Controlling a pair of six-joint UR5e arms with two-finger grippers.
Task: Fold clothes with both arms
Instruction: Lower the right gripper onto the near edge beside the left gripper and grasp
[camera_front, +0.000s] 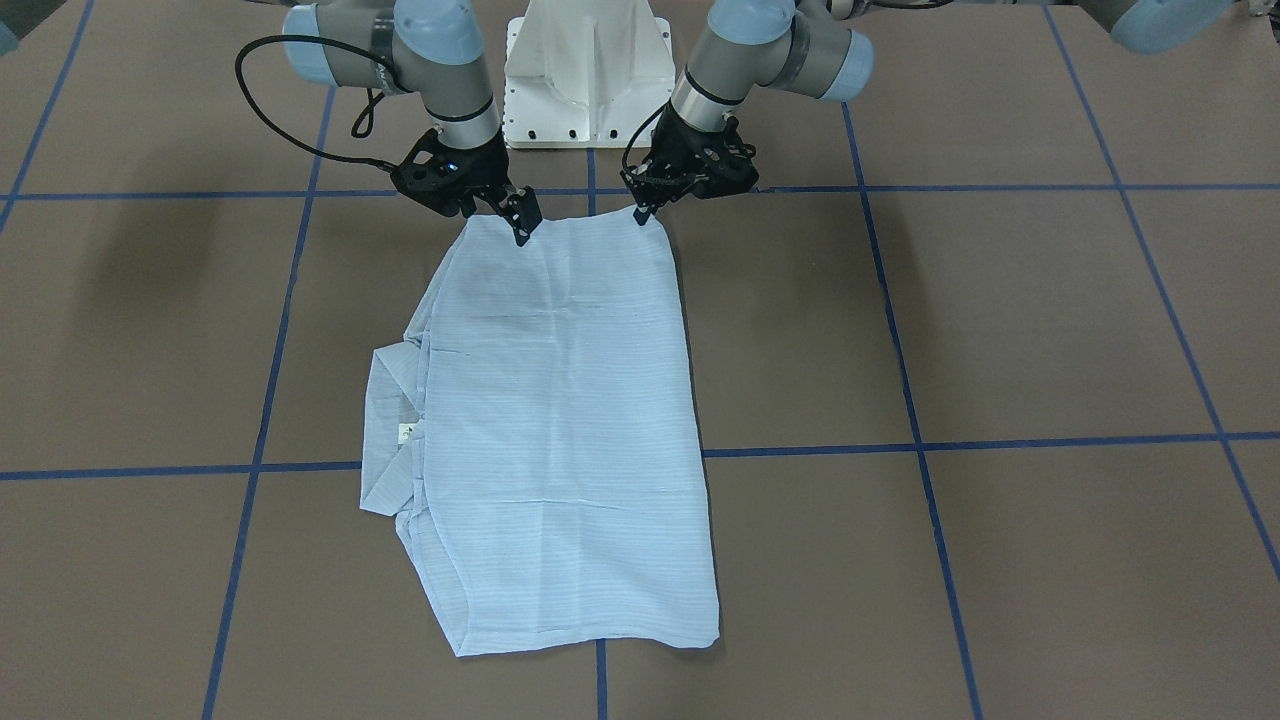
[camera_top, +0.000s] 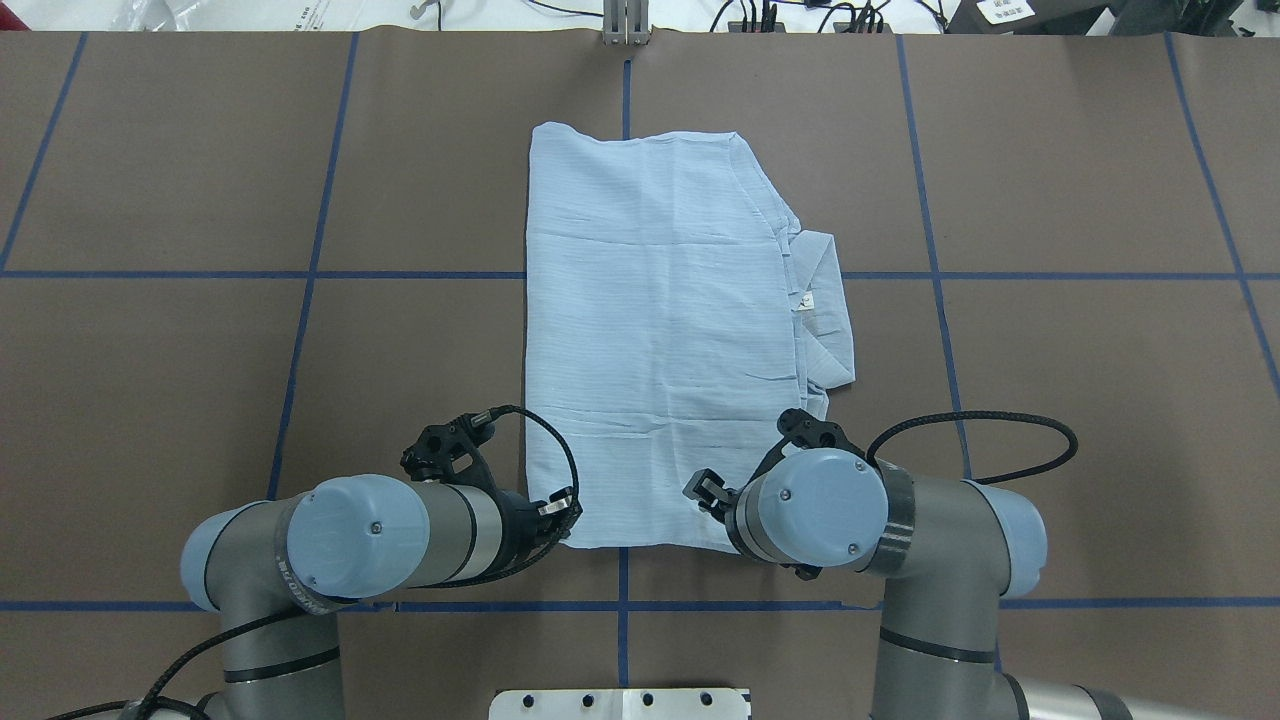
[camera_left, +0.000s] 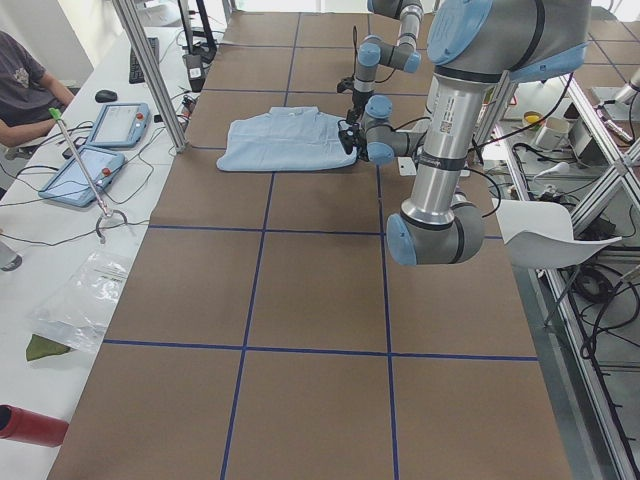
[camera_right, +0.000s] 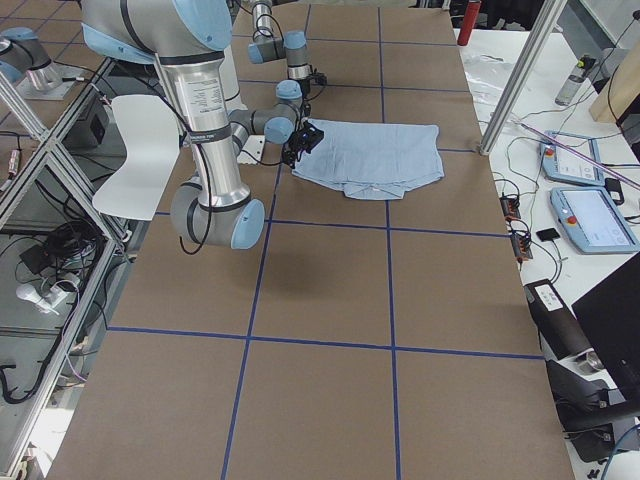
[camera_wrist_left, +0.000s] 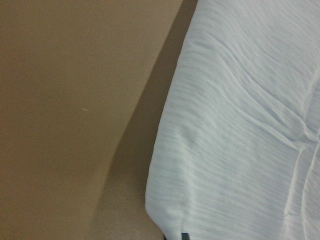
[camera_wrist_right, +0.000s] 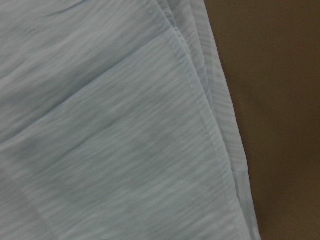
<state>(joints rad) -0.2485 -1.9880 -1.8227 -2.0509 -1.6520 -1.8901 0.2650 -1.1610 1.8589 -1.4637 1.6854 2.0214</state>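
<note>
Pale blue shirt: folded into a long rectangle, lying flat on the brown surface, collar and neck label sticking out on the robot's right.
Left tool: at the near left corner of the shirt; closed, pinching the corner.
Right tool: on the near right corner, fingertips touching cloth; open, not gripping.

Pale blue finely striped shirt on a brown table gridded with blue tape lines.
</note>
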